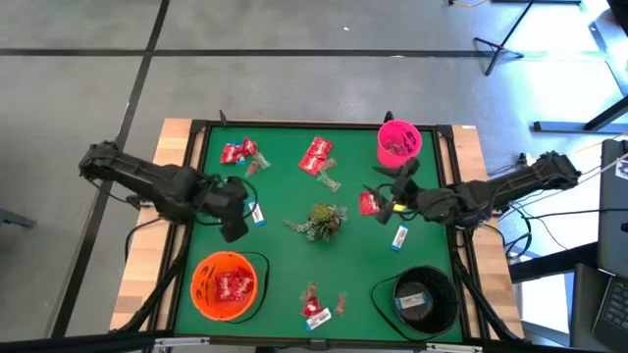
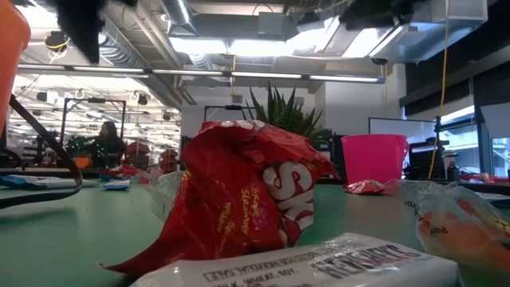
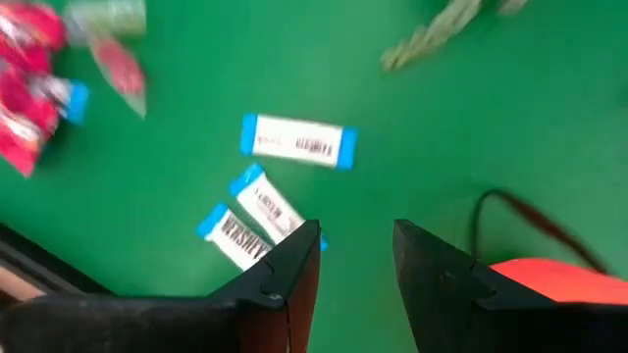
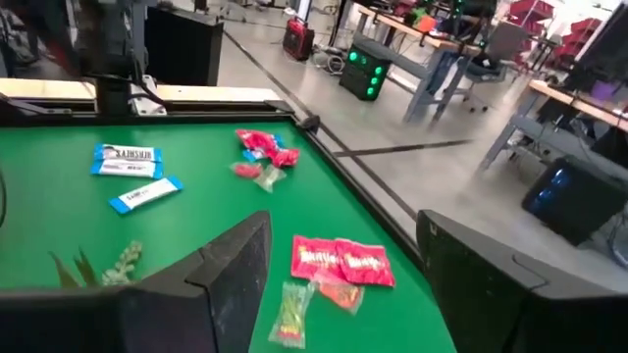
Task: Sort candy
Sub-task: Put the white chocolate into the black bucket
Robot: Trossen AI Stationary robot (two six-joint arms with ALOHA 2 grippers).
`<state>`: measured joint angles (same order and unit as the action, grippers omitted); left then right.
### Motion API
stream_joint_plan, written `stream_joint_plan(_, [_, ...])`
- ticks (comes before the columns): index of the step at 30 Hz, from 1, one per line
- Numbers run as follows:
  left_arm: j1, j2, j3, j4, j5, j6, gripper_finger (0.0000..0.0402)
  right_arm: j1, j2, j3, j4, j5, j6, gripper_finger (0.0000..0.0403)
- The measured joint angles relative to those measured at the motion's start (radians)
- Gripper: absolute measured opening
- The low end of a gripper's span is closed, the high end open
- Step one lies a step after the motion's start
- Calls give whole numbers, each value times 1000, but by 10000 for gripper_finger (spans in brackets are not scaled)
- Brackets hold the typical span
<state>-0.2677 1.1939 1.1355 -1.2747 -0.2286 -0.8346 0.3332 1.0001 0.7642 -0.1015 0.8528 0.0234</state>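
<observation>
Candy lies scattered on the green table [image 1: 294,186]: red packets [image 1: 316,157] at the far side, another red packet [image 1: 369,203] by my right gripper, and white-and-blue packets [image 3: 297,140] under my left gripper. My left gripper [image 3: 358,257] hangs open above the mat, pointing steeply down, beside the orange bowl [image 1: 228,284]; nothing is between its fingers. My right gripper [image 4: 343,270] stands partly open and nearly level above the table's right half, empty. Two red packets [image 4: 343,263] lie on the mat beyond it.
The orange bowl holds red packets. A pink bowl [image 1: 398,142] stands at the far right, and a black bowl [image 1: 425,297] with a white-and-blue packet at the near right. A green sprig [image 1: 319,221] lies mid-table. More candy [image 1: 316,309] sits near the front edge.
</observation>
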Motion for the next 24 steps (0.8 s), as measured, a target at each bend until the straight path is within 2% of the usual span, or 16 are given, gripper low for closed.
stream_joint_plan(9, [220, 1, -261, 234, 230, 80, 130, 0, -198, -197, 57, 2, 49, 253])
stream_joint_plan(19, [373, 1, -433, 296, 250, 101, 232, 0, -241, -239, 52, 17, 48, 253])
stream_joint_plan(24, [386, 1, -481, 358, 257, 61, 251, 0, -239, -239, 47, 17, 44, 253])
